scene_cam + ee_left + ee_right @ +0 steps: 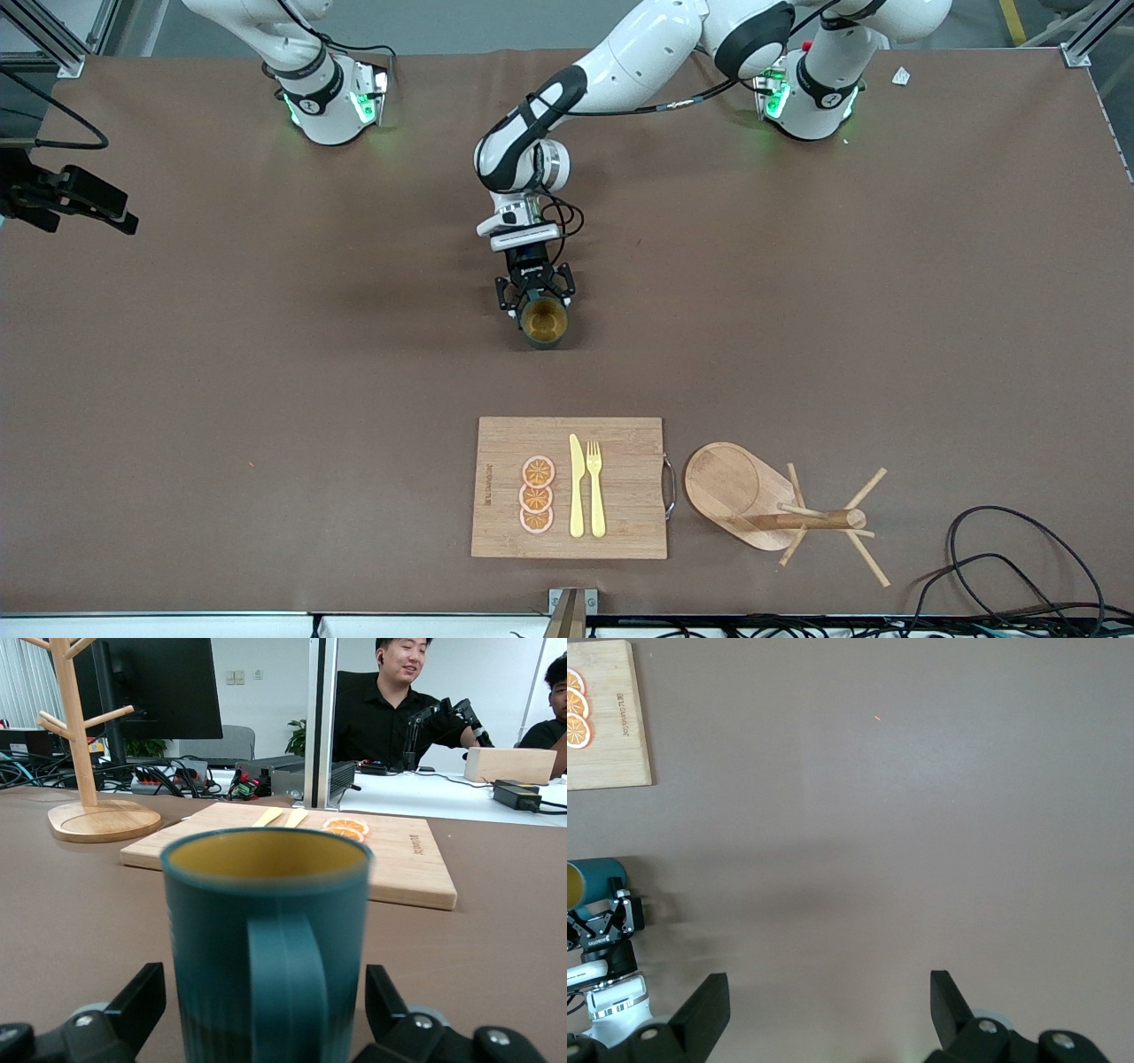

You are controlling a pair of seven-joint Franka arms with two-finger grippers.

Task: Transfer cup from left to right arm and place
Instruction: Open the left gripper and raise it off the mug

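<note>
Standing upright at mid-counter in the front view, the cup (544, 322) shows an amber inside; the left tool (535, 299) sits at its rim, fingers apart.

In the left wrist view the cup (267, 939) is teal, handle toward the camera, between spread fingers (133, 1005) that do not touch it.

In the right wrist view the right tool (831, 1010) hangs over bare counter (904, 815), fingers wide apart, holding nothing.

We are in a robotics lab: two people (390, 700) sit at a desk near monitors (151, 687), cables (1001, 567) trailing over our worktop's corner.
</note>
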